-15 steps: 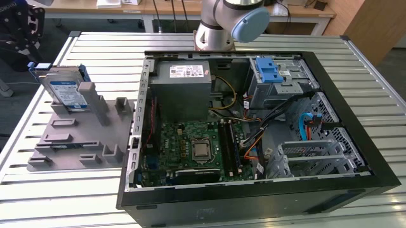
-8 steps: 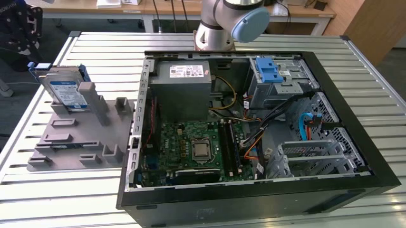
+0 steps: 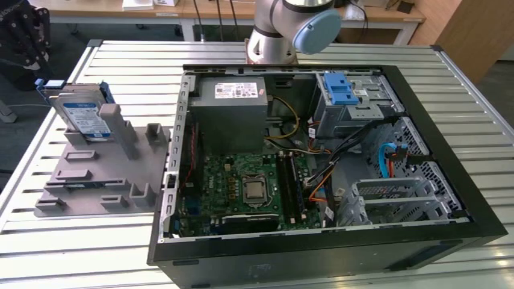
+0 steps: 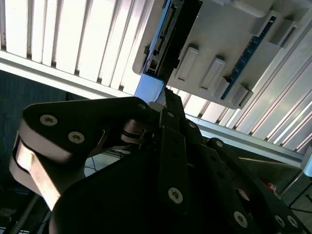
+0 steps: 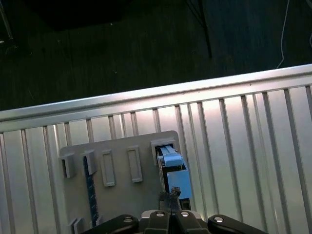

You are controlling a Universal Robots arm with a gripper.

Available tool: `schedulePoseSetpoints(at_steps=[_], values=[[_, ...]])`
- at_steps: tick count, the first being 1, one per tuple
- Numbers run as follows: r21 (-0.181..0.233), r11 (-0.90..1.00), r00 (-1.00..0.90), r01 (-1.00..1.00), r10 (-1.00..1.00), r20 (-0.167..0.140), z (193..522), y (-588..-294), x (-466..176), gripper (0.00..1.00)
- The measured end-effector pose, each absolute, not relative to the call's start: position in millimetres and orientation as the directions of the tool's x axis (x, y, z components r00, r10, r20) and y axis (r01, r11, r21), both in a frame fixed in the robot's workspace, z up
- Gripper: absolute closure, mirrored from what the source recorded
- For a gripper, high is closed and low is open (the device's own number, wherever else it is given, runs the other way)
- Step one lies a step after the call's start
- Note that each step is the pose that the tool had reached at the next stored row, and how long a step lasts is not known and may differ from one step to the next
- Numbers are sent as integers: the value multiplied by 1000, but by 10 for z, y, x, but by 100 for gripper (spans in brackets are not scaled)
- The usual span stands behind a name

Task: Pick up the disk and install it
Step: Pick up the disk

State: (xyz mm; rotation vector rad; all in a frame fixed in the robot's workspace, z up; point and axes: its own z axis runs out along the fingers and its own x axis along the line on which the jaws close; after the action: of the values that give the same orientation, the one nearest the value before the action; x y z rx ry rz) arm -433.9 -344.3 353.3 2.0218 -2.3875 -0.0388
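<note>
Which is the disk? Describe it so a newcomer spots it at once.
On the slatted metal table, at the exterior view's left of the open computer case, lies a grey fixture. The disk stands on edge at its far-left corner: a flat silver-grey drive with a white-and-blue label and blue rails, unlike the plain grey blocks beside it.

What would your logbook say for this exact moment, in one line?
stage: pre-pick | disk: upright in grey holder, untouched | end effector: above disk, apart from it | computer case: open, disk not installed
</note>
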Motion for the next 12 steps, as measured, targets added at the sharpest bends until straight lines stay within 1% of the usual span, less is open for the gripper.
schedulePoseSetpoints(at_steps=[12], values=[[25,149,-149,-989,-989,-7,3525,-3443,-4339,89]])
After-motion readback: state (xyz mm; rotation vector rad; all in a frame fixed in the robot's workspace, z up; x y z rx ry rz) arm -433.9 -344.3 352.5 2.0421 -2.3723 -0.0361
